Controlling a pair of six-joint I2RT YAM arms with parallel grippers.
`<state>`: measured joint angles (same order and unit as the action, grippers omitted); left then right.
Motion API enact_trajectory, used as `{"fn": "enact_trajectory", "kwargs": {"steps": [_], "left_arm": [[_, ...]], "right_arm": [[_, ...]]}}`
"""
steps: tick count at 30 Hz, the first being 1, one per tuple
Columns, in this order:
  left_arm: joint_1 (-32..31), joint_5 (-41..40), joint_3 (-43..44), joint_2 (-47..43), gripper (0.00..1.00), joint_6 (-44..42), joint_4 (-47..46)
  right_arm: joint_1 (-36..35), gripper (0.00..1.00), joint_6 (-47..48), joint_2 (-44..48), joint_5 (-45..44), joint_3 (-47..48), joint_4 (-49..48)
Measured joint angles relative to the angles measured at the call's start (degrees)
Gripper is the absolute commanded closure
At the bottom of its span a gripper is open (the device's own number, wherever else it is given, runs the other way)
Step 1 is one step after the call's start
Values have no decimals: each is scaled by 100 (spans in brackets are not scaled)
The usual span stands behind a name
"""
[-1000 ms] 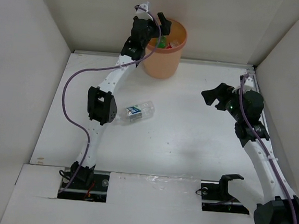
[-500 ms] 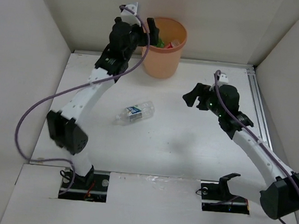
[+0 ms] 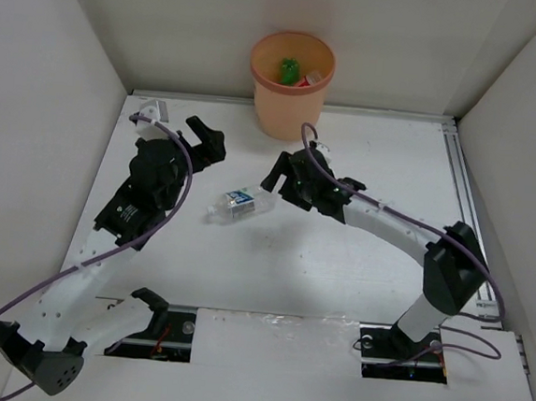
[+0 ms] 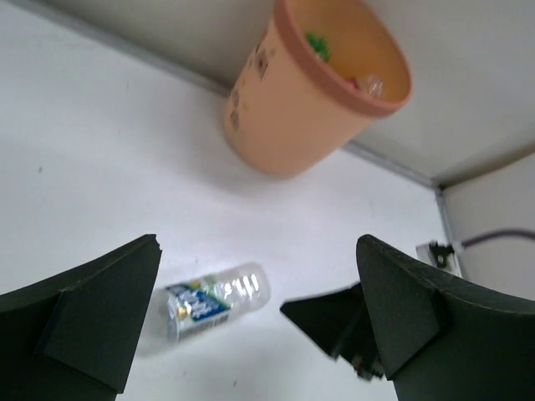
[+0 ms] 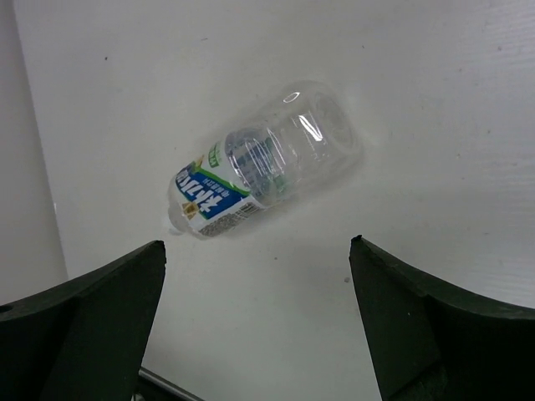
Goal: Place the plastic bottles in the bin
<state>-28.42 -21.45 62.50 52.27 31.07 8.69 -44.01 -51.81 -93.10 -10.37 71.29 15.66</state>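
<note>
Left end effector (image 4: 257, 251), right end effector (image 5: 257, 251): agape

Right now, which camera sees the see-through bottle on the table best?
The right wrist view: the clear bottle lies large and whole, its label sharp. The top view shows it whole but small and far off. The left wrist view shows it low and blurry.

The tabletop (image 3: 338, 263) was a plain white, matte surface. White panels (image 3: 42, 96) enclosed it on the left, far and right sides. A metal rail (image 3: 460, 175) ran along its right edge. A white board (image 3: 273, 360) covered its near edge.
</note>
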Motion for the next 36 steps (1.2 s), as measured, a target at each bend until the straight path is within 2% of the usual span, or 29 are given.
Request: {"fn": "enact_trajectory", "kwargs": {"steps": [5,11,16,24,31,34,35,36], "left_arm": [[-11,240,-341,-293,0,210,555],[-9,382,-345,-699,0,247,595],[-9,487,-345,-710,0,249,603],[-9,649,-372,-693,0,247,660],[-9,734,-398,-702,0,247,658],[-9,754,-415,-719,0,245,658],[-9,765,-428,-723,0,245,654],[-9,778,-442,-730,0,247,654]], "right_arm": [[-92,6,-1088,-767,-74,387,114],[-192,8,-1838,-1366,-83,782,31],[-214,8,-2116,-1867,-83,1397,192],[-177,8,-2321,-2437,-31,1825,387],[13,10,-2415,-3193,367,2271,391],[164,22,-2317,-3320,494,2430,433],[201,48,-2284,-3342,505,2457,428],[240,57,-2208,-3338,533,2411,341]]}}
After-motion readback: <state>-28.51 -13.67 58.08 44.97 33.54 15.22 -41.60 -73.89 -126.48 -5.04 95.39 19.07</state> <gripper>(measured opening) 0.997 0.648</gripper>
